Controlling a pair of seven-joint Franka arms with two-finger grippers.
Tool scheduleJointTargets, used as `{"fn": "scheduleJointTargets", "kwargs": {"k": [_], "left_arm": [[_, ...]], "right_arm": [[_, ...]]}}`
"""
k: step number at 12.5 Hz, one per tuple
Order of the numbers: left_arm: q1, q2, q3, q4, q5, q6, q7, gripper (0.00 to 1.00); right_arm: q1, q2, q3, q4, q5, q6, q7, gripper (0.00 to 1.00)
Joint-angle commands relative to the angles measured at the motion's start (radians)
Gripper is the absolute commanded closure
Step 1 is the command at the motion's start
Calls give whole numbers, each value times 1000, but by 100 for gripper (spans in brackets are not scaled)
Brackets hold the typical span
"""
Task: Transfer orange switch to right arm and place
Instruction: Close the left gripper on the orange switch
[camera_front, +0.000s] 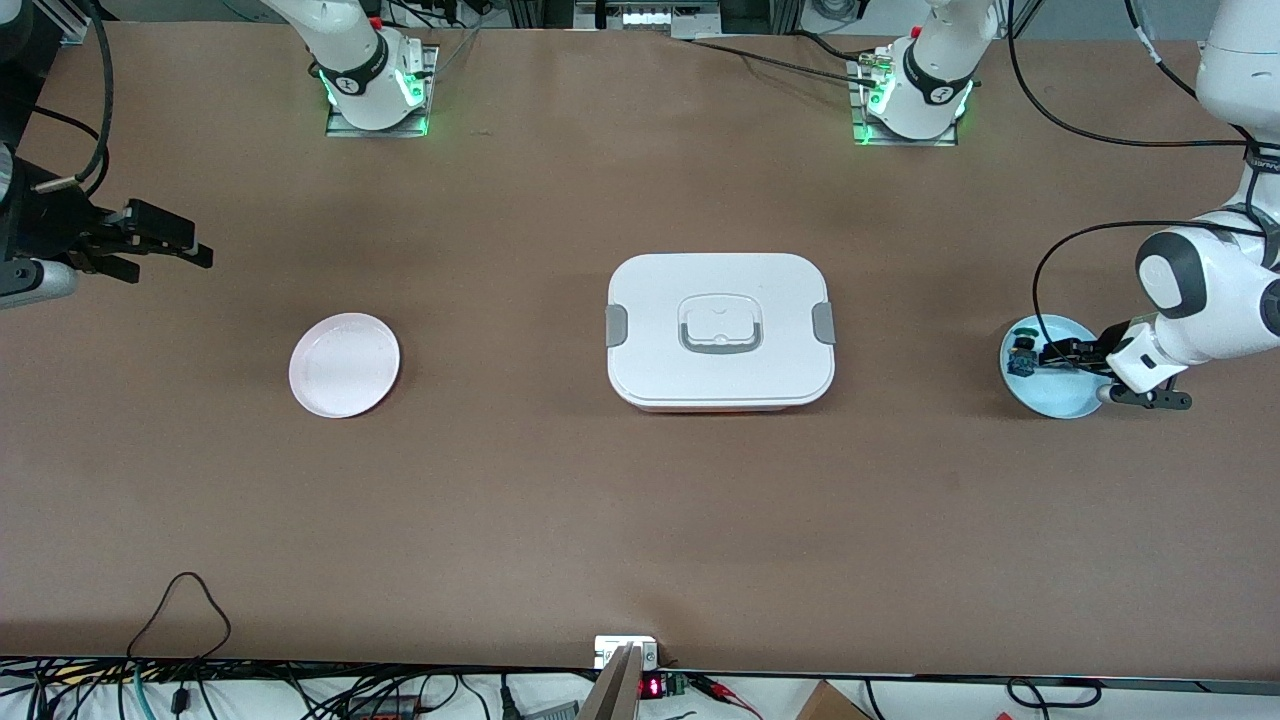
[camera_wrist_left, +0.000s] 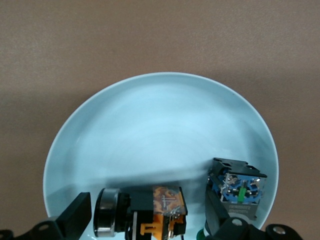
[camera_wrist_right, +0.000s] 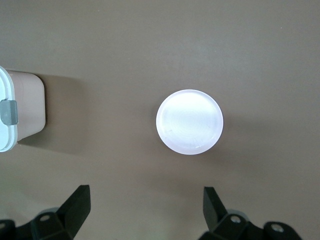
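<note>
The orange switch (camera_wrist_left: 167, 201), a small black block with an orange body and a silver cap, lies on its side in the pale blue plate (camera_wrist_left: 150, 130) at the left arm's end of the table. My left gripper (camera_wrist_left: 147, 214) is low over that plate (camera_front: 1062, 402) and stands open, one finger on each side of the switch without clamping it. A blue-and-green component (camera_wrist_left: 239, 187) lies beside it in the same plate. My right gripper (camera_front: 196, 247) hangs open and empty in the air at the right arm's end of the table, and the right arm waits.
A pink plate (camera_front: 344, 364) lies on the table toward the right arm's end, seen below the right gripper (camera_wrist_right: 147, 212) as a pale disc (camera_wrist_right: 189, 121). A white lidded box with grey clasps (camera_front: 720, 330) sits mid-table. Cables run along the table's edges.
</note>
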Motion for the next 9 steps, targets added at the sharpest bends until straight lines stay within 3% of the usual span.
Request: {"fn": "scheduleJointTargets", "kwargs": {"k": [1, 4, 9], "left_arm": [[28, -8, -9, -34, 23, 17, 15, 0], [37, -5, -9, -33, 24, 17, 15, 0], [36, 0, -9, -33, 24, 17, 15, 0]], "right_arm": [[10, -31, 14, -30, -78, 19, -13, 0], [46, -48, 17, -31, -192, 30, -15, 0], [45, -50, 16, -40, -205, 23, -13, 0]]}}
